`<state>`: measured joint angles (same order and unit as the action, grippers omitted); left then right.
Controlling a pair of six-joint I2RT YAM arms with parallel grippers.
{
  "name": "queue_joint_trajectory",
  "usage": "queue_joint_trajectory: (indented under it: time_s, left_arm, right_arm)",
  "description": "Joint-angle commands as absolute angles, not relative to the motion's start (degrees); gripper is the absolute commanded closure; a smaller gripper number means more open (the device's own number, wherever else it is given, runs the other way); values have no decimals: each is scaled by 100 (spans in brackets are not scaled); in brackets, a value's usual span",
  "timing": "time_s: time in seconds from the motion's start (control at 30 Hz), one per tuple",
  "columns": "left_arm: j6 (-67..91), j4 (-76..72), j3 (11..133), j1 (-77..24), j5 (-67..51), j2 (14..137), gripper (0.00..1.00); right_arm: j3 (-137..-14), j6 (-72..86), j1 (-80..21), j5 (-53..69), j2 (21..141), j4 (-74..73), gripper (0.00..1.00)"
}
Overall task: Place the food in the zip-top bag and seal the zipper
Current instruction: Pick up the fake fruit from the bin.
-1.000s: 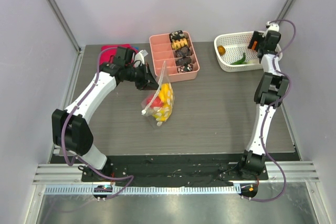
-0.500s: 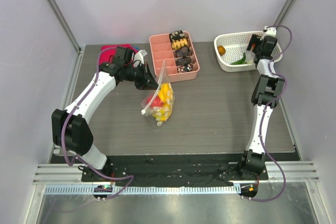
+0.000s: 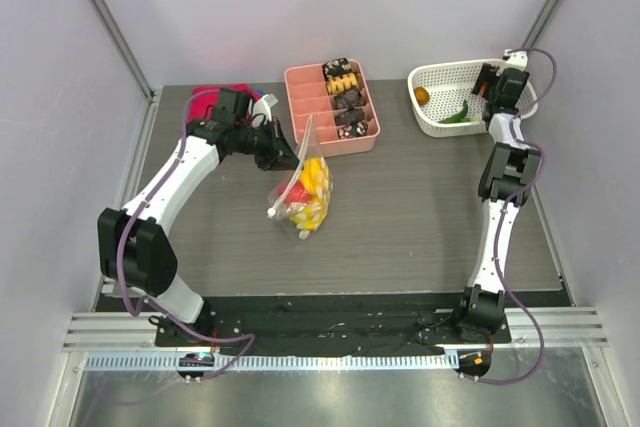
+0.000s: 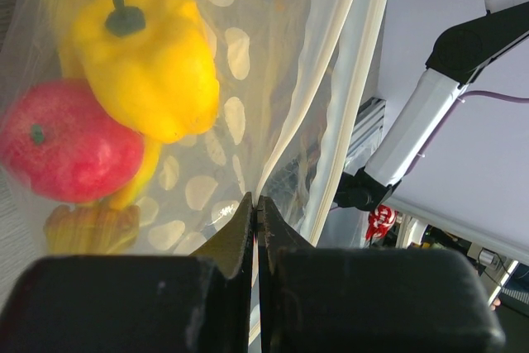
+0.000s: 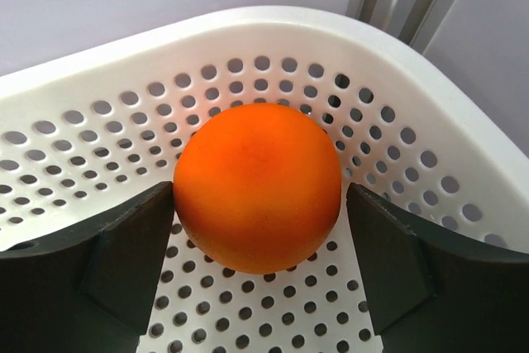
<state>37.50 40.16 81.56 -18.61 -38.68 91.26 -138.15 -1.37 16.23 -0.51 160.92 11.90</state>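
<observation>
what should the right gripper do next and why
Probably advance the right gripper toward the orange, then close. Its jaws stand open and frame the orange in the wrist view, and the top view shows the orange at the right end of the white basket, at the gripper's fingers.

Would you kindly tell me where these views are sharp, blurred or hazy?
Left wrist: the yellow pepper and red apple look hazy through the zip-top bag; the left end effector is dark and close. Right wrist: the orange is sharp, evenly lit. Top external: even light, faint shadows.
</observation>
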Motion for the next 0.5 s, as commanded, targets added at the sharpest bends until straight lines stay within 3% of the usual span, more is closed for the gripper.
queue_joint_trajectory:
  time_s: [0.0,0.3,0.47]
  left_arm:
    - [3788,3955,8209,-1811,-3981,9044,100]
    - [3814,3964,8209,-1758,-4025,9061,100]
    - [3797,3964,8183,-1732,-4025,9035,100]
  right_arm:
    - [-14106,-202,1600,-132,16066,933,11]
    - [-14071,-184,1600,-149,15979,589,12]
    - [-13913,-220,1600,-185,15829,914,37]
